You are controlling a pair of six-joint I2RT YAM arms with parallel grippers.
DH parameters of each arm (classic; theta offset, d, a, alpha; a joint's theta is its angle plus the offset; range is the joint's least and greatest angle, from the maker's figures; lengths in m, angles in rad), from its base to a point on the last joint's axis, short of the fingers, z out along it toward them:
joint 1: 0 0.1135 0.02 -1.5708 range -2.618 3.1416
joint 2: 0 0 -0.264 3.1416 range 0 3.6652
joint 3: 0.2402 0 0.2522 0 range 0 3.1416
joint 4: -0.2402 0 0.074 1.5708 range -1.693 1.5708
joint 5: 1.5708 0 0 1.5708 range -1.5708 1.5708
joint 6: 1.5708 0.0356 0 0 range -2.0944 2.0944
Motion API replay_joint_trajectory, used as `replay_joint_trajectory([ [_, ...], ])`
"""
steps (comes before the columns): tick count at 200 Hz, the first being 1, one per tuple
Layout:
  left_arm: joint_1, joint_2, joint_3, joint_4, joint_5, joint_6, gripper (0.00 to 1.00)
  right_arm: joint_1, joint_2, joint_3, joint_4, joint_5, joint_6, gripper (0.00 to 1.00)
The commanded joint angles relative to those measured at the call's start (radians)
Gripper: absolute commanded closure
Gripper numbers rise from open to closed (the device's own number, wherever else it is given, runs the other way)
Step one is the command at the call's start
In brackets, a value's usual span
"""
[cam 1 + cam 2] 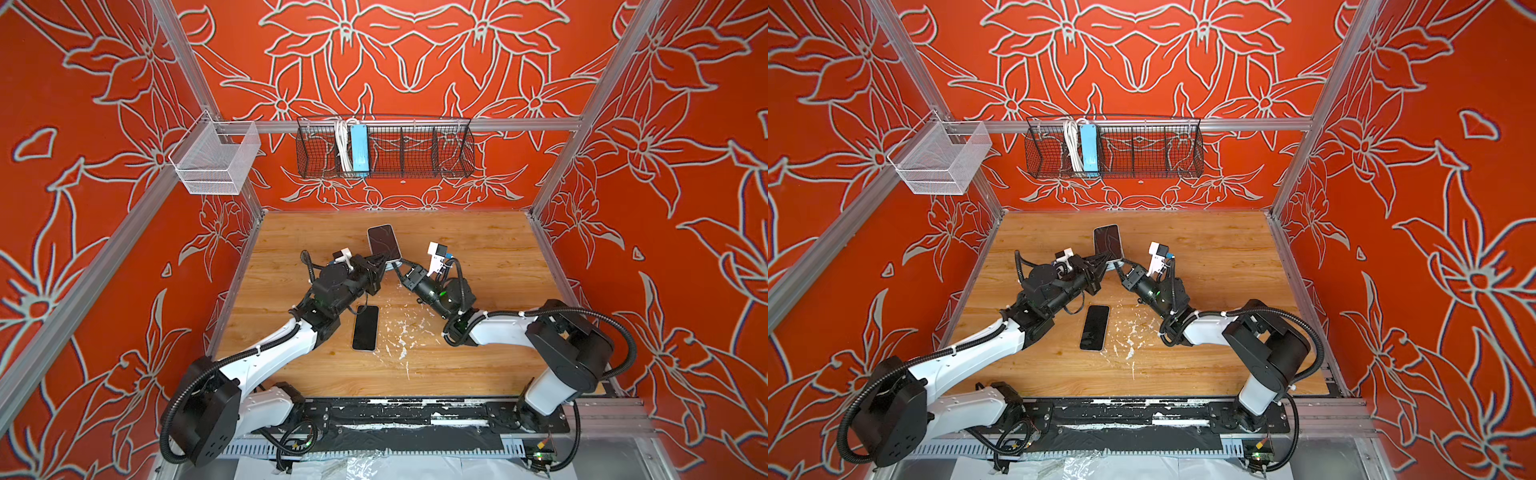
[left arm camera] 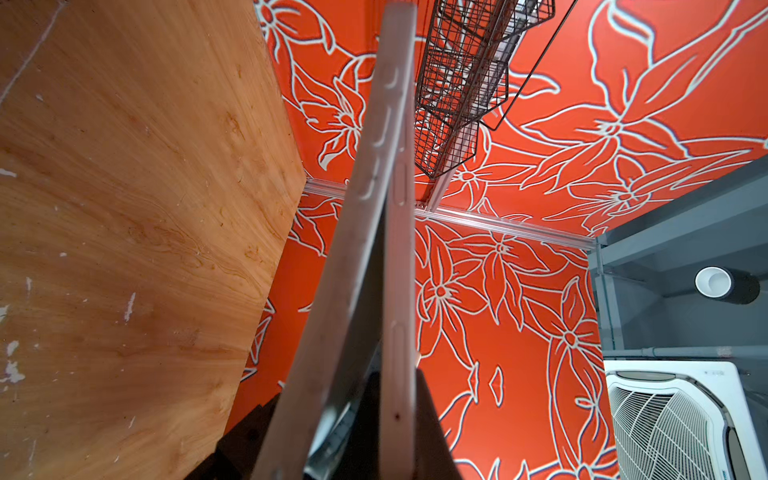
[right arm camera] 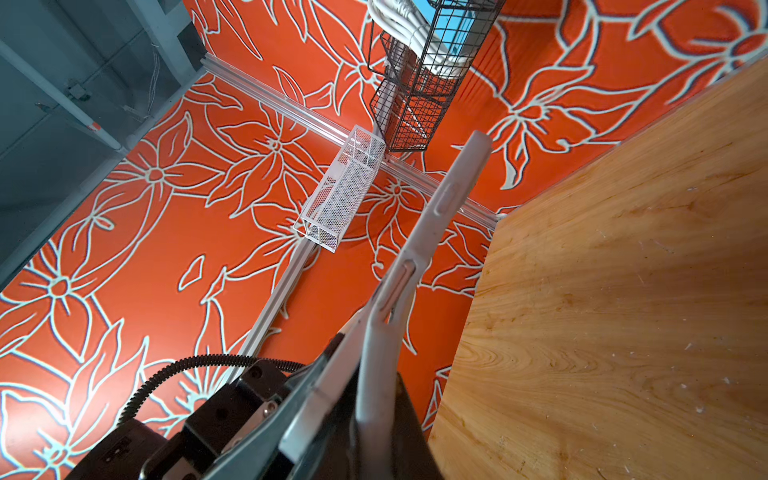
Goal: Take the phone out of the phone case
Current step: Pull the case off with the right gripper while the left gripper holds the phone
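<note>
Both arms are meeting at picture centre in both top views, holding the phone (image 1: 383, 243) up off the wooden table (image 1: 490, 266), dark screen facing the camera, top end tilting toward the back wall. The phone is still sitting in the phone case (image 3: 441, 208). Left gripper (image 1: 380, 264) is coming in from lower left and clenching on the bottom end of the phone. Right gripper (image 1: 398, 264) is coming in from lower right, fingers also clamped, grasping the white phone case at that same end. The two grippers are sitting just beside each other.

In the right wrist view the case edge is bowing away from the phone near the fingers. In the left wrist view two pale slabs are splitting apart toward the bottom of the frame, and I can't tell which is which.

A second phone (image 1: 365, 328) is lying flat on the table, screen up, below the grippers and next to white scuff marks (image 1: 401, 332).
</note>
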Motion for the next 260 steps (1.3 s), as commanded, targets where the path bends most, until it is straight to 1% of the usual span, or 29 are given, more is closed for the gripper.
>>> replay_joint_trajectory([
  [1, 0.015, 0.018, 0.021, 0.027, 0.002, 0.022, 1.0, 0.012, -0.034, -0.002, 0.099, -0.02, -0.009, 1.0],
  [45, 0.015, 0.014, 0.069, 0.037, 0.061, 0.033, 1.0, 0.016, 0.009, -0.013, 0.099, 0.011, -0.005, 1.0],
  [78, 0.015, -0.027, 0.1, 0.025, 0.084, 0.037, 1.0, 0.016, 0.04, -0.02, 0.099, 0.036, -0.017, 1.0],
  [125, 0.014, -0.097, 0.094, 0.014, 0.096, 0.008, 1.0, 0.017, 0.083, -0.033, 0.099, 0.086, -0.027, 1.0],
  [191, 0.013, -0.147, 0.078, 0.019, 0.129, -0.024, 1.0, 0.017, 0.112, -0.058, 0.087, 0.174, -0.06, 1.0],
  [222, 0.013, -0.176, 0.064, 0.004, 0.099, 0.019, 1.0, 0.017, 0.082, -0.088, 0.063, 0.209, -0.09, 1.0],
  [234, 0.015, -0.176, 0.066, 0.001, 0.095, 0.042, 1.0, 0.018, 0.041, -0.106, 0.016, 0.228, -0.128, 1.0],
  [245, 0.015, -0.173, 0.07, 0.002, 0.096, 0.064, 1.0, 0.017, -0.004, -0.134, -0.039, 0.271, -0.161, 1.0],
  [260, 0.018, -0.164, 0.075, -0.005, 0.101, 0.085, 1.0, 0.001, -0.06, -0.181, -0.072, 0.301, -0.188, 1.0],
])
